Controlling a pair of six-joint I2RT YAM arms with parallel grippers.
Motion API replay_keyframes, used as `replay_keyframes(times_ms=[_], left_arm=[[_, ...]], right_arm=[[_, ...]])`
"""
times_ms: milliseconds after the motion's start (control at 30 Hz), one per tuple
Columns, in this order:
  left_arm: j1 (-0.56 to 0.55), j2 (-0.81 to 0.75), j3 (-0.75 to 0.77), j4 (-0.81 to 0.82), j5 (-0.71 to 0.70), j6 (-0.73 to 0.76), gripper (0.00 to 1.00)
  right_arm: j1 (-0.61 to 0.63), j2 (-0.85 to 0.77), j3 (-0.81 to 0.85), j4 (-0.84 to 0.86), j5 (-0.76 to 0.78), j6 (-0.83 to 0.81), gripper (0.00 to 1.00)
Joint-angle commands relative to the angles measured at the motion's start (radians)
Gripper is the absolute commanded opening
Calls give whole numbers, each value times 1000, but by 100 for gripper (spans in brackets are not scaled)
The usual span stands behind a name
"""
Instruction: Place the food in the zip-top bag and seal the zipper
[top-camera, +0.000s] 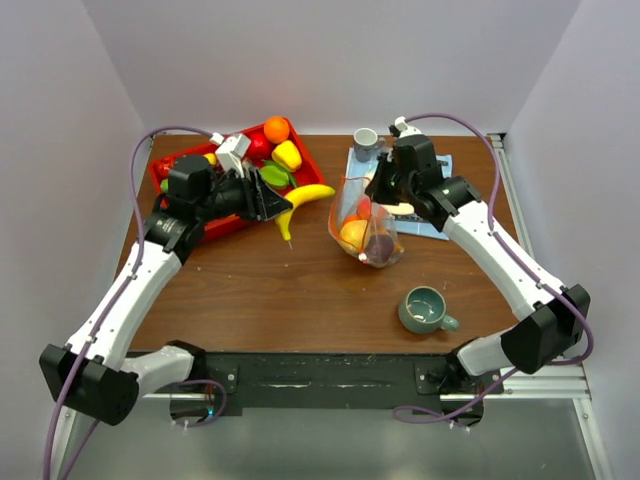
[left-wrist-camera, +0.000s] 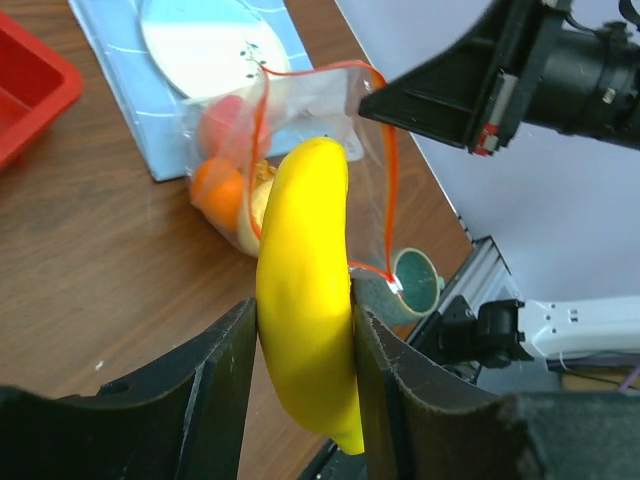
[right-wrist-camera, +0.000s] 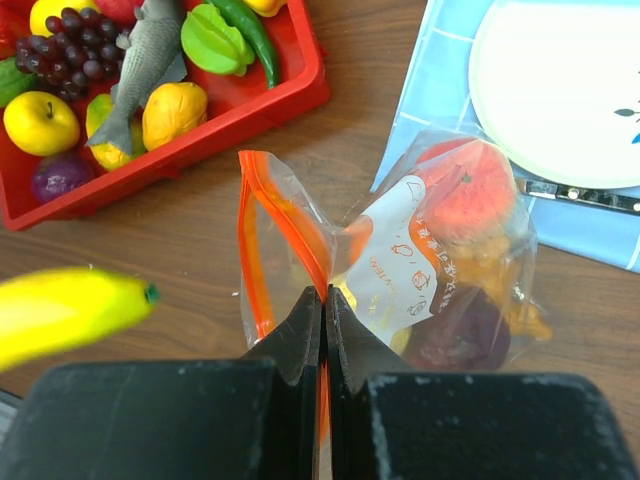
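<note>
Progress: partway. The zip-top bag (right-wrist-camera: 440, 260) sits right of centre on the desk (top-camera: 280, 290), mouth open and facing left toward the red tray (right-wrist-camera: 312, 60). Inside it already: a peach (right-wrist-camera: 465, 190), an orange (left-wrist-camera: 215, 185), a dark purple piece (right-wrist-camera: 465, 330), and something yellow I cannot identify. The banana (left-wrist-camera: 300, 220) is in the air between tray and bag, its tip just short of the mouth. Many pieces lie in the tray, among them grapes (right-wrist-camera: 65, 55), a yellow apple (right-wrist-camera: 40, 122) and a green pepper (right-wrist-camera: 250, 35). The zipper (right-wrist-camera: 255, 240) is unsealed, its orange-red strip spread in a loop. Judgement: the loading is not finished, and the sealing is not begun.

Pose: the left arm reaches from the tray side toward the right. The left pincer (left-wrist-camera: 305, 318) is clamped across the banana's lower half, with the fruit pointing at the opening. The right arm bends in from the right and hangs over the bag. The right pincer (right-wrist-camera: 323, 305) is pinched tight on the bag's top edge at the strip, holding the mouth up and open.
</note>
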Motion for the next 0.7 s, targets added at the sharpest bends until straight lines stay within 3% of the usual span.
replay_keyframes(times_ms=[0,133,500,667], left_arm=[[-60,8,-2,-31,51,-23,13],[-125,73,11,-10,13,-62,13],[-137,327,91,170,36,-334,12],[-177,434,188,151,-102,-361,16]], right_arm=[[15,-48,-3,40,12,-17,0],[40,-65,-5,31,32,-21,0],[143,-111,-22,-6,89,-26,0],[180,-97,-14,-20,90,-23,0]])
